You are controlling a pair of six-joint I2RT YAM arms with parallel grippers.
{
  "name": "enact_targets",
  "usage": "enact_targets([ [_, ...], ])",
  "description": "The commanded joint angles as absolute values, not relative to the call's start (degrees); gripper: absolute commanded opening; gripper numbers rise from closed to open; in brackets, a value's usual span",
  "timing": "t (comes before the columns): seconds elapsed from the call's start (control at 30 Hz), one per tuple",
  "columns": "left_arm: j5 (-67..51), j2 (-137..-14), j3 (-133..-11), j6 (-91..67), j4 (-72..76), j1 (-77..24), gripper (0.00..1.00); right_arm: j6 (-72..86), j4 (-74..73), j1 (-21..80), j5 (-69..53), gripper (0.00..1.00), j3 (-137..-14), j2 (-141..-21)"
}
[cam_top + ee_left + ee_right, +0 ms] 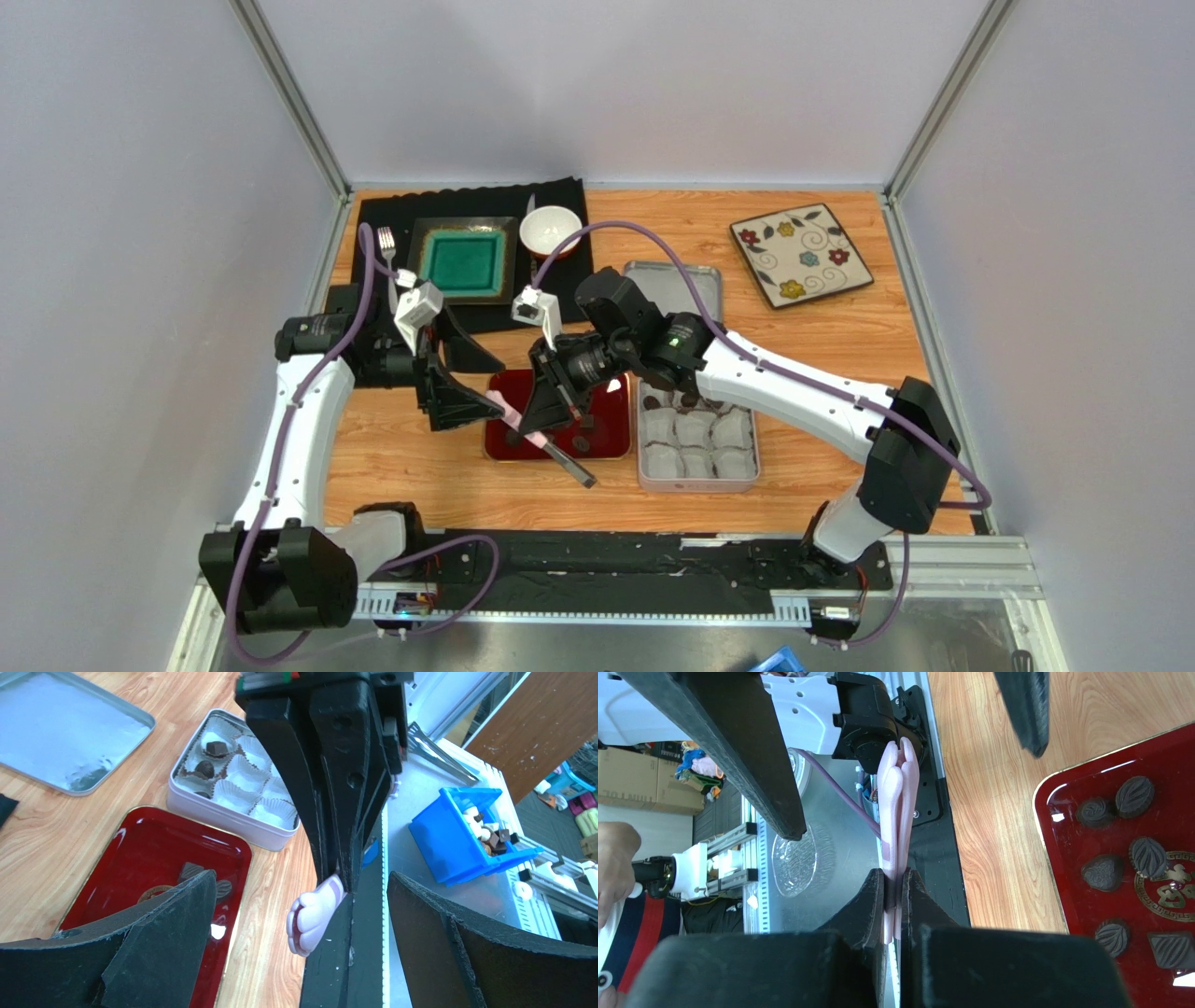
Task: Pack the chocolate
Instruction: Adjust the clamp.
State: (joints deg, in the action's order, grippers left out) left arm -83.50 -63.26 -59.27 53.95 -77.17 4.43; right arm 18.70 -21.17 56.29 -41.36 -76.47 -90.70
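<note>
Several dark brown chocolates (pixel 1102 872) lie on a red tray (pixel 606 437), which also shows in the left wrist view (pixel 140 861). A few chocolates (pixel 214 745) sit in white paper cups inside the open tin (pixel 697 473). My right gripper (pixel 894 882) is shut on pink tongs (pixel 898 805) with paw-shaped tips (pixel 316 913), held over the tray's near left edge (pixel 547 413). My left gripper (pixel 300 885) is open and empty, its fingers either side of the tongs and the right gripper's fingers, at the tray's left (pixel 470 399).
The tin's lid (pixel 673 287) lies behind the tin. A green square dish (pixel 466 261), a white bowl (pixel 550 228) and a fork (pixel 387 245) sit on a black cloth at the back. A floral plate (pixel 801 255) is back right. A blue bin (pixel 463 833) stands off the table.
</note>
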Motion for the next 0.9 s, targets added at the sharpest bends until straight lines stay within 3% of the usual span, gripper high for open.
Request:
enact_targets([
  [0.0,-88.07,-62.84,-58.27,56.87,-85.34,4.04,0.99,16.44,-20.92,55.28,-46.75,0.0,-80.51,-91.14],
  [0.13,-87.45,-64.25,-58.45,56.34,-85.34,4.04,0.96,15.56,-21.62,54.76,-47.02,0.0,-81.39,-91.14],
  [0.23,-87.71,-65.13,-58.97,56.07,-85.34,4.04,0.88,15.29,-22.32,54.58,-47.11,0.0,-81.3,-90.97],
  [0.37,-88.33,-66.09,-59.85,55.29,-85.34,4.04,0.57,14.94,-22.67,54.32,-46.85,0.0,-81.3,-90.97],
  [0.63,-87.98,-66.09,-59.85,54.32,-85.43,4.04,0.23,14.68,-22.33,53.97,-45.79,0.0,-81.56,-90.97],
  [0.7,-87.89,-65.92,-59.59,54.23,-85.34,4.04,0.13,14.68,-22.33,53.79,-45.53,0.0,-81.91,-91.23],
  [0.73,-87.89,-65.83,-59.5,54.05,-85.34,4.04,0.02,14.68,-22.41,53.35,-45.27,0.0,-82.35,-91.32],
  [0.87,-88.41,-65.66,-59.85,53.79,-85.34,3.96,0.0,15.11,-22.24,52.12,-42.55,0.0,-83.49,-91.67],
])
